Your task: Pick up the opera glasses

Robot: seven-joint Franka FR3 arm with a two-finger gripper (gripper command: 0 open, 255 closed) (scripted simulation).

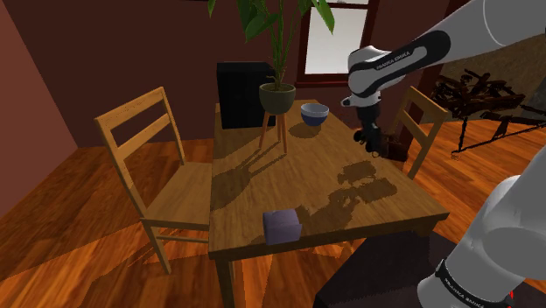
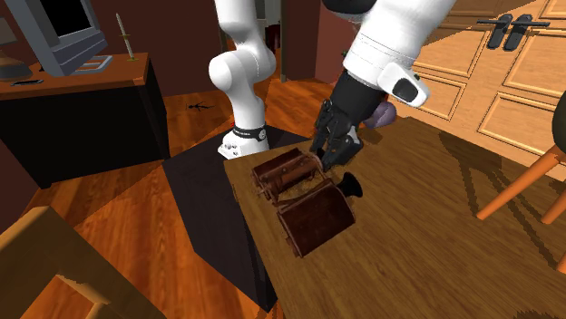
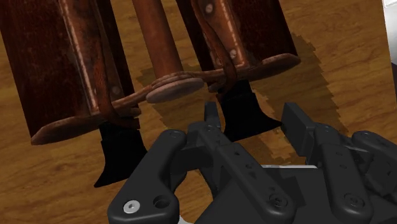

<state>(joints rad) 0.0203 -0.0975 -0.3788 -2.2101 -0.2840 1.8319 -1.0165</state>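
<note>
One opera glasses (image 3: 63,63) held above tbl (image 3: 343,57), eyepieces (image 3: 121,153) just before end effector (image 3: 253,118); fingers (image 3: 296,121) closed on one eyepiece.

Wooden table (image 1: 332,153) with opera glasses (image 2: 313,217) held above it, bowl (image 1: 314,113), box (image 1: 282,227)

Opera glasses (image 2: 304,195): red-brown w/ black ends. Table (image 1: 262,175): brown, wood lines. Gripper (image 2: 331,159): all black. Arm (image 1: 411,54): white w/ dark joints. Small box (image 1: 282,226): purple-grey. Bowl (image 1: 314,113): blue. Chair (image 1: 179,188): light tan.
</note>
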